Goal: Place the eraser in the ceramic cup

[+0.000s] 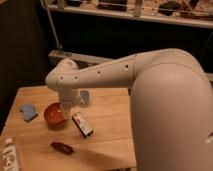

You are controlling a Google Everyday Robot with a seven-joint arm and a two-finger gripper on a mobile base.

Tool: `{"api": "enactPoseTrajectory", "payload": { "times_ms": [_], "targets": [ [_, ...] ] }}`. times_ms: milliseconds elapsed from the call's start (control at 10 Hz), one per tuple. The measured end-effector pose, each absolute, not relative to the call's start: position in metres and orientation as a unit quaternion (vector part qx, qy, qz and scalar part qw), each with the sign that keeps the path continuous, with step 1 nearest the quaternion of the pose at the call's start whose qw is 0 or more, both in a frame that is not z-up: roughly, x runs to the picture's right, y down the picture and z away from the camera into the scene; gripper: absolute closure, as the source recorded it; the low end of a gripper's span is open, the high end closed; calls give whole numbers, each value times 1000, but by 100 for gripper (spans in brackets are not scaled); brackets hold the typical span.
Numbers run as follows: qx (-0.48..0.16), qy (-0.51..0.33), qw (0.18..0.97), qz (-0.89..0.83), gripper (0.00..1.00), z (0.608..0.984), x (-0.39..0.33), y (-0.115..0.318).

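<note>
The eraser point(82, 125), a small oblong block with a white, red and dark wrapper, lies flat on the wooden table point(110, 135) near its middle. The pale blue ceramic cup point(85, 96) stands just behind it, partly hidden by the arm. My gripper point(67, 110) hangs from the white arm, pointing down. It is just left of the cup, above the right rim of the red bowl and up-left of the eraser. Nothing shows in it.
A red-orange bowl point(54, 115) sits left of the eraser. A flat blue pad point(29, 112) lies at the far left. A dark red lumpy object point(62, 147) lies near the front, and a white bottle point(11, 156) at the front left corner. A railing stands behind the table.
</note>
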State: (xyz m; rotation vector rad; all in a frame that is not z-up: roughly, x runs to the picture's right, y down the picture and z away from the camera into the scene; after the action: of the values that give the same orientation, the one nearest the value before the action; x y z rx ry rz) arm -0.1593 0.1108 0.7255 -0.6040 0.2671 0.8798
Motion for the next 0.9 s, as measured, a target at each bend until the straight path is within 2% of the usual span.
{"api": "enactPoseTrajectory", "payload": {
  "times_ms": [900],
  "targets": [
    [-274,126,858,417,35,769,-165,140]
  ]
}}
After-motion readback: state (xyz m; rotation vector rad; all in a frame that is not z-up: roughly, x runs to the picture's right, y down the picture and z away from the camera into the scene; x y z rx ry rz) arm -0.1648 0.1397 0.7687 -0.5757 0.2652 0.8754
